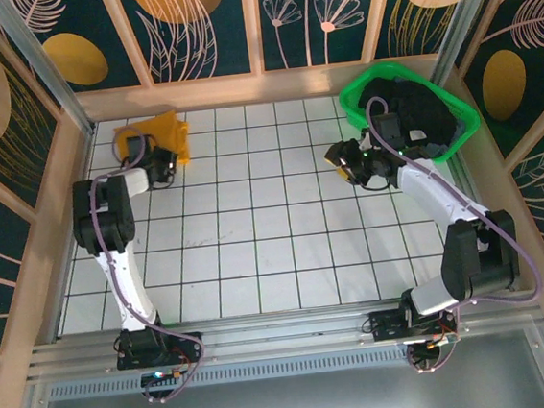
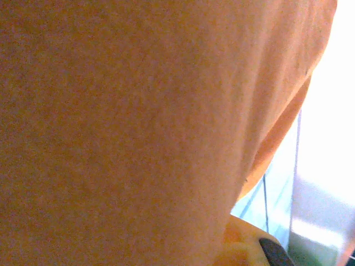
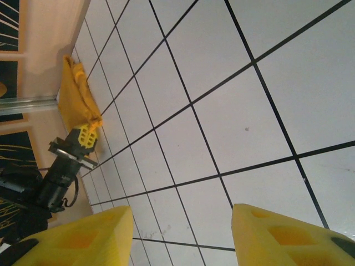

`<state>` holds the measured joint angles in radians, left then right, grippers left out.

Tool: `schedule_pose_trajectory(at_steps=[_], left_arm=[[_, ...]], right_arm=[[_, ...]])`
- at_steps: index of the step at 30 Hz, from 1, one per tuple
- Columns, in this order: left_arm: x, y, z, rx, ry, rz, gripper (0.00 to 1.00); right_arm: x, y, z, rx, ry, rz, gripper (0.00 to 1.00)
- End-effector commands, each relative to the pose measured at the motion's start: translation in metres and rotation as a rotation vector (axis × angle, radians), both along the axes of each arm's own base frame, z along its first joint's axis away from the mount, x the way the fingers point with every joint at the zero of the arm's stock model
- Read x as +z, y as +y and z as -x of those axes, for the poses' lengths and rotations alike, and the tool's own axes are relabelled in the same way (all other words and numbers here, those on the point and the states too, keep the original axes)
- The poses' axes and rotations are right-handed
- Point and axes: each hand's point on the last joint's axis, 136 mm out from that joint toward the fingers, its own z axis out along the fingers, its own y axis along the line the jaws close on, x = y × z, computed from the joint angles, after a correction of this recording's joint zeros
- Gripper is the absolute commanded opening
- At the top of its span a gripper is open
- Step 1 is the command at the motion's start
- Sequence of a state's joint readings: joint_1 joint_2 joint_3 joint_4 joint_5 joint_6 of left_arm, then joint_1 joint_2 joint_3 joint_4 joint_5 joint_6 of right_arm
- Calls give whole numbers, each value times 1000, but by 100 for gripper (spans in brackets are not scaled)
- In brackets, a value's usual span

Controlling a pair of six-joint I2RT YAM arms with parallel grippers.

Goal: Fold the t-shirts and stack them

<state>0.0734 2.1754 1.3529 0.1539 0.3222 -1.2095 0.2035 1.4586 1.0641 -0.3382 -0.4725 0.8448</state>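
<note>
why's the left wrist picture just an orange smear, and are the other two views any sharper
left wrist: the t-shirt is right against the lens, out of focus, and the right edge is blown out white; right wrist: the table grid is crisp under even light; top external: sharp and evenly lit, no glare

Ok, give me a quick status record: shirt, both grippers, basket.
t-shirt: folded into a small rectangle in the far left corner of the table
left gripper: shut on the t-shirt's edge
right gripper: open, holding nothing, above bare tiles
green basket: far right corner, dark contents, cannot tell what
stack: none yet
</note>
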Motion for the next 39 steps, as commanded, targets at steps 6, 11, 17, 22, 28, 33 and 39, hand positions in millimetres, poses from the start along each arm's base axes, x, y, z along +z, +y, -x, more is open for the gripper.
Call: schedule_pose_trajectory(at_steps=[6,11,17,22,28,33,39], left_arm=[[-7,34,24,-185,51,-152,0],[10,37,26,-166,33,-171,34],[98,27,49,-135,-81,-244,99],[173,5,96,-83,-161,-368,99],[229,31,180,201,-230,-581,99],[222,81,234,348,-239,-908,99],[161,64,235,1,-318,-1257,99]], right_arm=[[15,12,-14,51,-75,-43,50],[58,31,-20,125,-267,-136,53],[116,36,-11,144,-499,-251,88],[116,14,-15,58,-494,-159,99],[124,-81,-18,-281,-487,299,99],[100,-152,-4,-512,-584,620,99],[36,-188,19,-555,-710,951,99]])
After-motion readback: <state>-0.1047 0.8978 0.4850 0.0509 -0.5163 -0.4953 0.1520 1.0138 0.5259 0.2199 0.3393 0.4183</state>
